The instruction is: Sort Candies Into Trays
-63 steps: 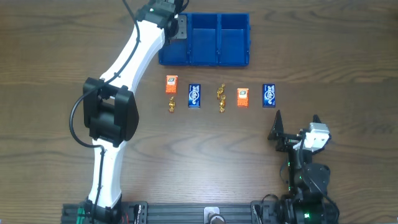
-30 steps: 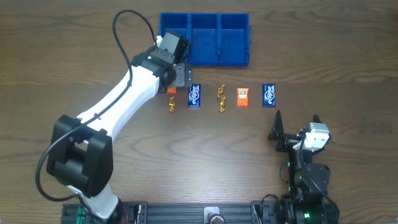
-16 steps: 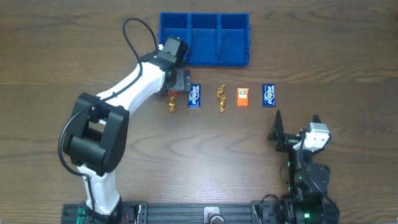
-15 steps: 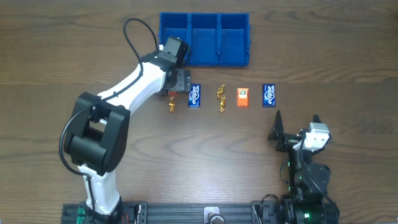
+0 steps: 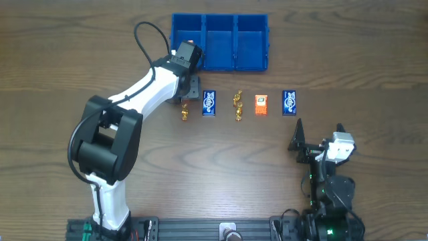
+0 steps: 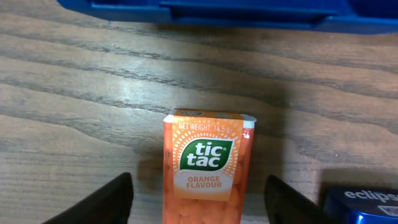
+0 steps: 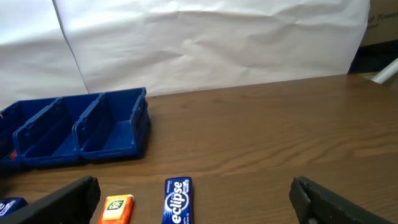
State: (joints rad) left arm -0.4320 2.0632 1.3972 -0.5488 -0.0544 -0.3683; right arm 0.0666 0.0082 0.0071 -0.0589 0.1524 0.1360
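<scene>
Over the left end of the candy row, my left gripper [image 6: 202, 208] hung low with its fingers spread, one on each side of the orange box [image 6: 208, 165] and neither touching it. That box lay flat on the wooden table [image 6: 74, 93], close to the near wall of the blue tray [image 6: 249, 12], with a blue pack [image 6: 360, 205] just beside it.

I judged this to be partway through the sorting, at the grasp of another piece. The left tray compartment held an orange piece, and the other two held nothing. The gold sweets [image 5: 185, 114], the second orange box [image 5: 261, 105] and the far blue pack [image 5: 289, 102] all lay in their line on the table. My right gripper [image 5: 319, 127] sat near its own base with its fingers wide apart, holding nothing, well apart from the row.

The next move, as I saw it, called for a short drop and a squeeze across the box's narrow width. I had to keep it centred so the fingers would meet its long sides squarely and not nudge the neighbouring blue pack. After that came a lift high enough to clear the tray wall, then a short carry to the left compartment, which I would keep for the orange boxes.
</scene>
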